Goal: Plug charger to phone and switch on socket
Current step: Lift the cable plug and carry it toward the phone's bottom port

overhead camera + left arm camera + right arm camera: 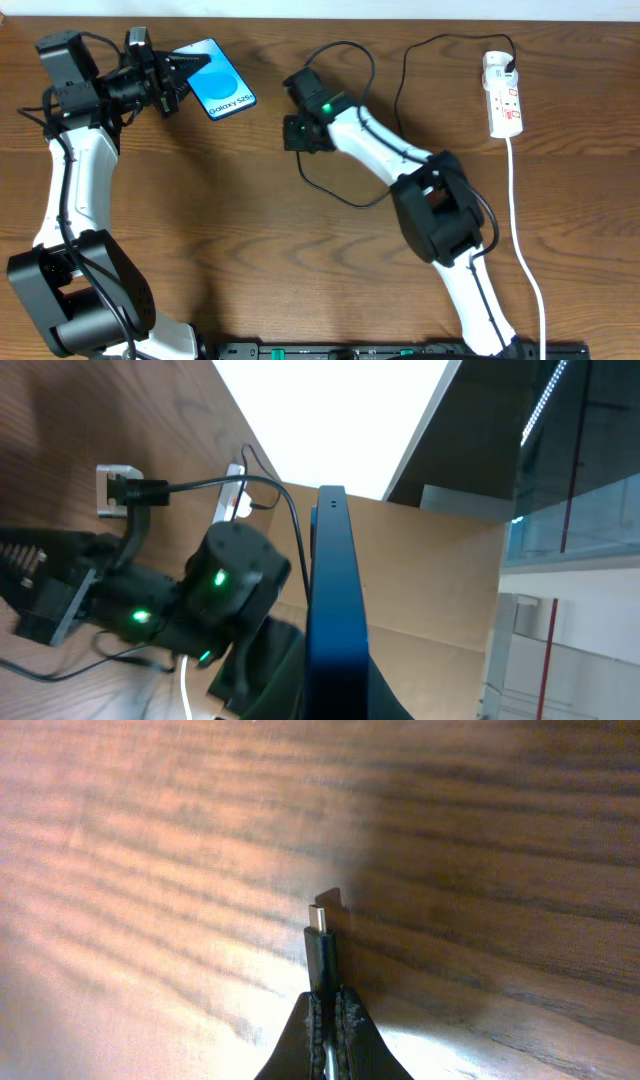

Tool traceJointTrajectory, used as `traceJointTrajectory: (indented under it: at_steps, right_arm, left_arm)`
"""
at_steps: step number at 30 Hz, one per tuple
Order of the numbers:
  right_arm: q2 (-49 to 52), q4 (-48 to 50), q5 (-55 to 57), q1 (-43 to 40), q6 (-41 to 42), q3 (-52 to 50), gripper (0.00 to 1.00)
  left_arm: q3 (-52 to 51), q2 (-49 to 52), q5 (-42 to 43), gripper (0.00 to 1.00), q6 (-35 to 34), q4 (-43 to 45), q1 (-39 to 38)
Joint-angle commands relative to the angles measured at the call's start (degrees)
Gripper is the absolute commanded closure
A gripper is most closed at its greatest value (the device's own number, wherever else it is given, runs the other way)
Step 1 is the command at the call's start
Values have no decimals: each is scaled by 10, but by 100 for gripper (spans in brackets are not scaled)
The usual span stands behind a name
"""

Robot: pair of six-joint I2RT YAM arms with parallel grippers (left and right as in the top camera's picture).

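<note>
Overhead: glossy rectangular phone (222, 90) (woodgrain table (250, 230))

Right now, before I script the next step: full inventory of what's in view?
phone: 1, black-edged with blue screen, top-left of table, held by the left gripper
charger: 1, black cable, loops across mid-table from the socket; plug tip held just above the wood
socket: 1, white with red switches, top-right
white cord: 1, runs from the socket down the right side
table: 1, brown wood
left gripper: 1, black, shut on phone
right gripper: 1, black, centre of table, shut on charger plug
</note>
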Motion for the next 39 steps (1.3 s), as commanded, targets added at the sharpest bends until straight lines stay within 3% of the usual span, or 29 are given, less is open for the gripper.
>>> traceJointTrajectory:
  at_steps: [1, 6, 15, 20, 32, 39]
  right_arm:
    - [-37, -16, -192, -43, -114, 5, 99]
    - [-74, -83, -334, -82, -225, 5, 99]
    - [-111, -196, -454, -98, -342, 5, 99]
    - [-136, -267, -478, -101, -403, 5, 99]
    - [-160, -423, -556, -114, -561, 5, 99]
    - [-160, -454, -587, -110, -602, 4, 99]
  left_arm:
    - [3, -7, 22, 93, 37, 3, 0]
    - [3, -7, 29, 93, 83, 1, 0]
    - [3, -7, 40, 93, 150, -2, -1]
    - [3, -6, 72, 93, 209, -5, -1]
    - [3, -6, 84, 92, 268, -5, -1]
    - [3, -6, 79, 93, 287, -4, -1]
